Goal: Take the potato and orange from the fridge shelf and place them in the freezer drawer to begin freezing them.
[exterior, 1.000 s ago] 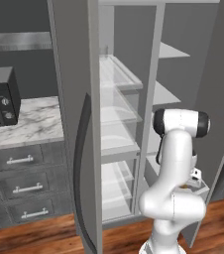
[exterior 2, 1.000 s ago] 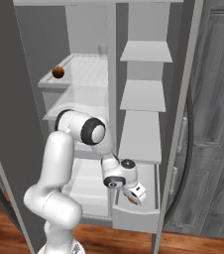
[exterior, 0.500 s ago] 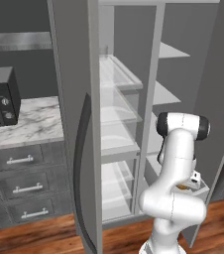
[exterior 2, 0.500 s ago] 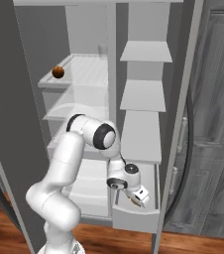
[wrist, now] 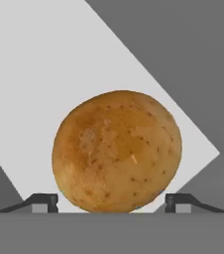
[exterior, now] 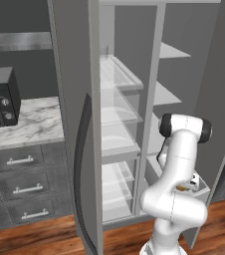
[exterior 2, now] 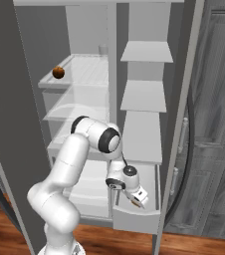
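Note:
The tan, speckled potato sits between my gripper's two fingertips, and the gripper is shut on it. In the right base view my gripper hangs low inside the light-grey freezer drawer, which is pulled out at the bottom of the right compartment, with the potato at its tips. The drawer's pale floor lies just behind the potato. The orange rests at the left front edge of the top fridge shelf. The left base view has the gripper behind my arm, over the drawer.
Both fridge doors stand open: one to the left, one to the right. White shelves stack above the drawer. A marble counter with a microwave and dark drawers is to the left.
My arm has stretched forward and down, carrying the potato lower and a little to the right into the freezer drawer. The orange has stayed on its shelf.

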